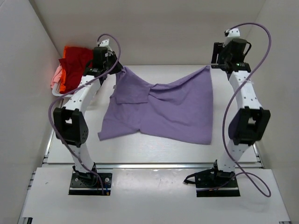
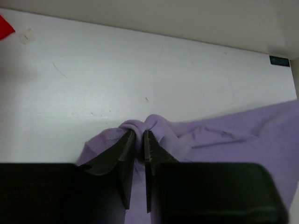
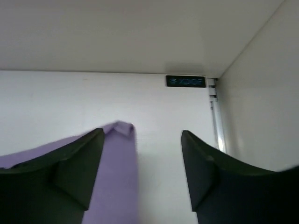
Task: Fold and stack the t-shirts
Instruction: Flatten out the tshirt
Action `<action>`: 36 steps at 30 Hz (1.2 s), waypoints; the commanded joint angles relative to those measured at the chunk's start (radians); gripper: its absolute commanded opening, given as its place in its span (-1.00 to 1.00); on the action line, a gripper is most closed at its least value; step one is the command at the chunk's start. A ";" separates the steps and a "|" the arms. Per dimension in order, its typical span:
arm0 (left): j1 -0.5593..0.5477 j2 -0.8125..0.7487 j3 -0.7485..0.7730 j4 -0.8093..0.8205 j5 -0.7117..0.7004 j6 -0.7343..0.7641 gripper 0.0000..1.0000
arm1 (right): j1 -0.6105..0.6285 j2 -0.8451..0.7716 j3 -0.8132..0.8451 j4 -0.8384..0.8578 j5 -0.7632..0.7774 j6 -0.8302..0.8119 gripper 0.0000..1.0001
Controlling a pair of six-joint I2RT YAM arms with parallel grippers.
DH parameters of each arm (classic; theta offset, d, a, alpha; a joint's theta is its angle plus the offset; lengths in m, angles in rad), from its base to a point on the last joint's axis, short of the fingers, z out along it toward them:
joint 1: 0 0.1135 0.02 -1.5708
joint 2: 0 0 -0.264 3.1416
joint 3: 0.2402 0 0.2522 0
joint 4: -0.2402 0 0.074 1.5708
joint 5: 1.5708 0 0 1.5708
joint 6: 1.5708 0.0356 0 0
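Lavender t-shirt (image 1: pixel 163 107) lies spread but wrinkled on the table (image 1: pixel 140 149), with its far corners at the two arms. Right pincer (image 3: pixel 142 135) is spread wide, the corner lying loose between its fingers. Left pincer (image 2: pixel 139 134) is nearly together, pinching a bunched corner. Risk: left retracts with cloth snagged, drags that side and skews the fold.

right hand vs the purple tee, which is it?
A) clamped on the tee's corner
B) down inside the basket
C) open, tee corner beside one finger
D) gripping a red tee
C: in the right wrist view the right hand has its jaws wide apart, and the corner of the purple tee sits beside one finger, not pinched between the two.
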 commanded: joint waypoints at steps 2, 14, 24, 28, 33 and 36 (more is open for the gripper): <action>0.022 -0.045 0.069 0.061 -0.055 0.010 -0.42 | -0.017 0.077 0.186 -0.080 0.159 -0.032 0.52; 0.007 -0.569 -0.770 -0.018 -0.106 -0.020 -0.04 | 0.065 -0.323 -0.624 -0.127 0.128 0.190 0.40; 0.064 -0.493 -0.942 -0.017 -0.221 0.049 0.22 | 0.168 -0.452 -0.928 -0.110 0.074 0.332 0.43; 0.092 -0.433 -0.939 0.017 -0.256 0.067 0.23 | 0.168 -0.472 -0.968 -0.102 0.034 0.335 0.42; 0.095 -0.378 -0.940 0.009 -0.276 0.076 0.18 | 0.156 -0.467 -0.983 -0.093 0.024 0.339 0.42; 0.092 -0.391 -0.959 0.011 -0.285 0.075 0.18 | 0.144 -0.464 -0.997 -0.090 0.007 0.332 0.44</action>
